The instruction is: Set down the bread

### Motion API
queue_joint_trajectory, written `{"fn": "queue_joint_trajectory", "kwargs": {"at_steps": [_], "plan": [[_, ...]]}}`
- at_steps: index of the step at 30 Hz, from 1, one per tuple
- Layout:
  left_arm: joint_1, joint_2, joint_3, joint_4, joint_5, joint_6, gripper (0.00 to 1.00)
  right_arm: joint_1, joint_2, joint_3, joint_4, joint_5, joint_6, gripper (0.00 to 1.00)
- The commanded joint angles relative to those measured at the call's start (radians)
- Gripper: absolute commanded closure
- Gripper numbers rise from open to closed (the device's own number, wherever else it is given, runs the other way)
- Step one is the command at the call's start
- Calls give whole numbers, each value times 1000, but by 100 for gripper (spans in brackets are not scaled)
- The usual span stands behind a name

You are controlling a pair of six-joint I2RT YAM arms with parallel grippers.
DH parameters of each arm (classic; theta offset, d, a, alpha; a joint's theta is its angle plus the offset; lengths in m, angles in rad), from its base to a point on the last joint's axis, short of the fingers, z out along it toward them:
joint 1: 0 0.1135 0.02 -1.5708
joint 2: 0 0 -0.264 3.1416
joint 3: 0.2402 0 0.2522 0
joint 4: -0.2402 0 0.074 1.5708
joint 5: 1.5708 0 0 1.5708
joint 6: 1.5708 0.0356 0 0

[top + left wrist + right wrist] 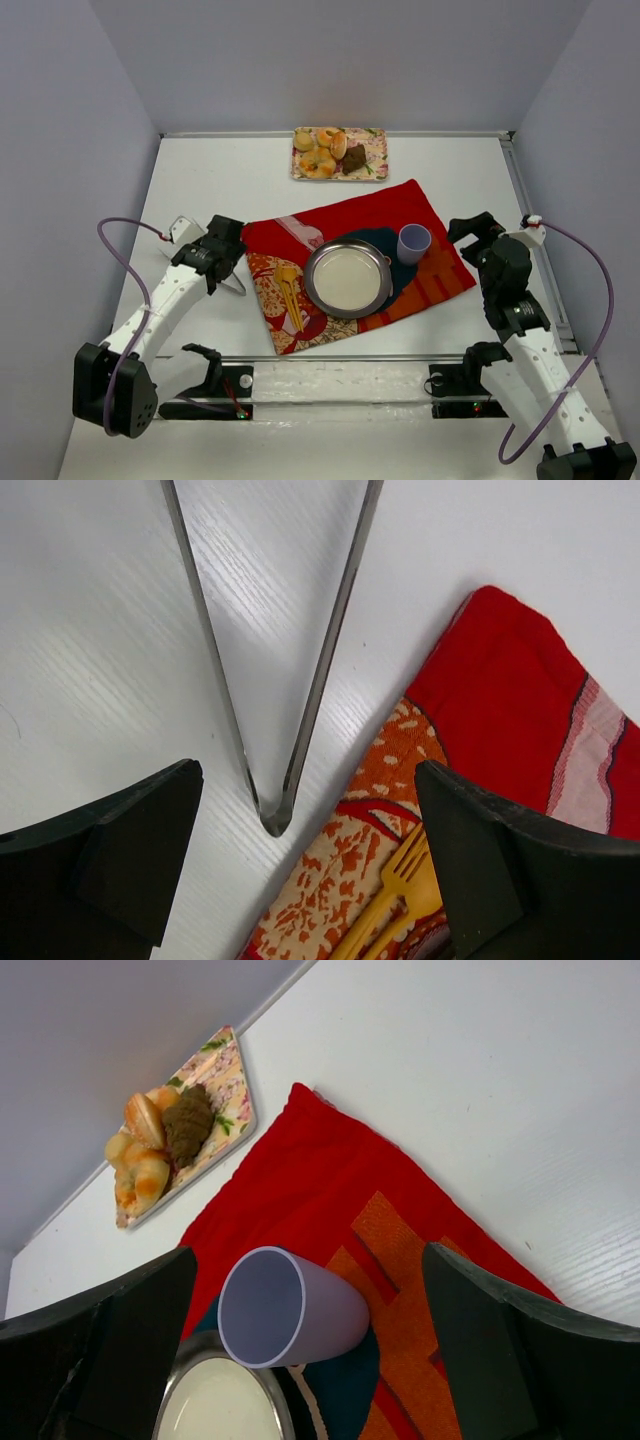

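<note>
The golden bread rolls (pixel 320 155) lie on a flowered tray (pixel 374 148), well apart from the spread metal tongs (pixel 274 815) below the left gripper (pixel 305 780), whose fingers are parted.

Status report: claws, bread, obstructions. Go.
Left claw open over tongs. Right claw open, empty, by cup. Bread untouched on far tray. Plate bare; nothing seen blocking.

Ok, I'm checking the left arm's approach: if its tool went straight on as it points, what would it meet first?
Probably the metal tongs, whose joined end lies on the table, centred within the open left tool. Nothing shows in between, though depth is hard to judge.
</note>
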Motion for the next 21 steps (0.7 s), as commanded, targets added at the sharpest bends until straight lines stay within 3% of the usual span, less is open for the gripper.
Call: {"fn": "queue_joint_trajectory", "kwargs": {"at_steps": [1, 9, 21], "plan": [[86, 48, -34, 105, 7, 49, 1, -3, -3, 20, 25, -5, -21, 0], [166, 185, -86, 248, 101, 139, 1, -3, 17, 25, 27, -7, -24, 0], [234, 321, -86, 291, 61, 142, 1, -3, 34, 24, 36, 15, -35, 0]]}}
